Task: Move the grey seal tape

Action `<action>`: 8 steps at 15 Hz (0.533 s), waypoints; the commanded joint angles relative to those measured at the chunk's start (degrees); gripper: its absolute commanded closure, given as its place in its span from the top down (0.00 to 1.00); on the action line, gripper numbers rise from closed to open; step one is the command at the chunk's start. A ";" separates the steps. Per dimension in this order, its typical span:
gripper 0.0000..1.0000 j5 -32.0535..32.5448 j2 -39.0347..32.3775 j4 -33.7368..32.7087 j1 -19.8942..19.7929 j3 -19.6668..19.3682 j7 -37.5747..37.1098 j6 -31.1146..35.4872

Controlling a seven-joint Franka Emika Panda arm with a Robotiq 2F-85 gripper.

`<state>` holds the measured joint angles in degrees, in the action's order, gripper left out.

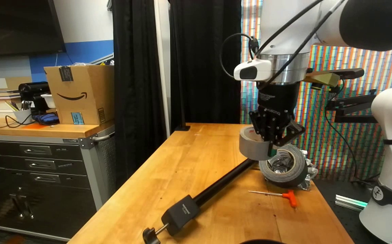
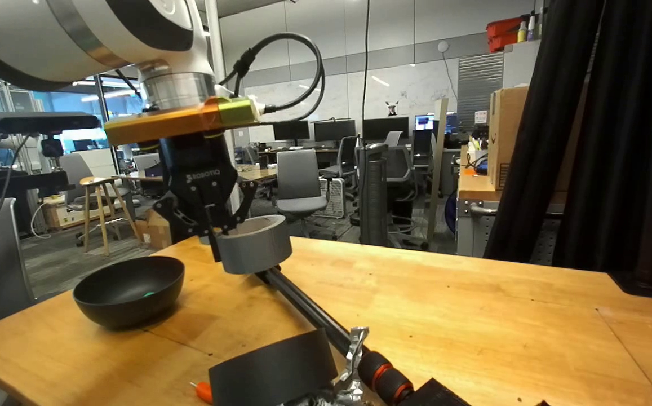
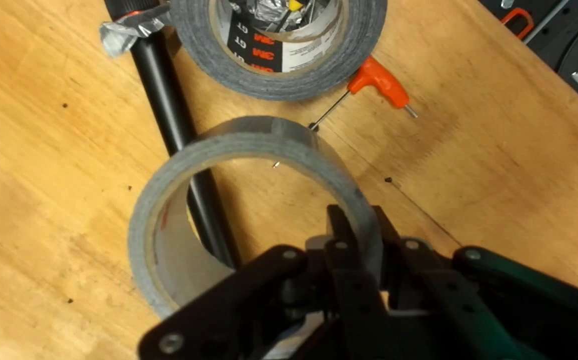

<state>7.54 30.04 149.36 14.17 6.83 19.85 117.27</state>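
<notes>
The grey seal tape (image 1: 252,149) is a matte grey ring, also seen in an exterior view (image 2: 255,251) and the wrist view (image 3: 264,142). My gripper (image 1: 272,147) is shut on its wall, with one finger inside the ring and one outside. The gripper also shows in an exterior view (image 2: 217,245) and the wrist view (image 3: 358,220). The tape hangs in the air above the table, its opening facing up and slightly tilted. The black bar (image 1: 223,183) passes beneath it. The lower parts of the fingers partly hide the ring in the wrist view.
A larger dark tape roll (image 1: 297,174) with crumpled foil in and around it stands tilted beside the bar. An orange-handled hex tool (image 3: 381,82) lies near it. A black bowl (image 2: 128,310) stands on the wooden table (image 2: 472,316). A black pole base (image 2: 644,285) is at the edge.
</notes>
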 commanded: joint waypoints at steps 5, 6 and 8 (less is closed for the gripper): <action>0.03 -5.70 2.09 2.60 5.76 1.39 0.21 -2.20; 0.03 -6.58 1.96 2.84 6.39 1.43 0.50 -1.86; 0.03 -8.35 1.76 3.72 8.04 1.06 2.75 0.23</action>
<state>2.11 30.06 151.87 20.18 8.09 19.93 116.23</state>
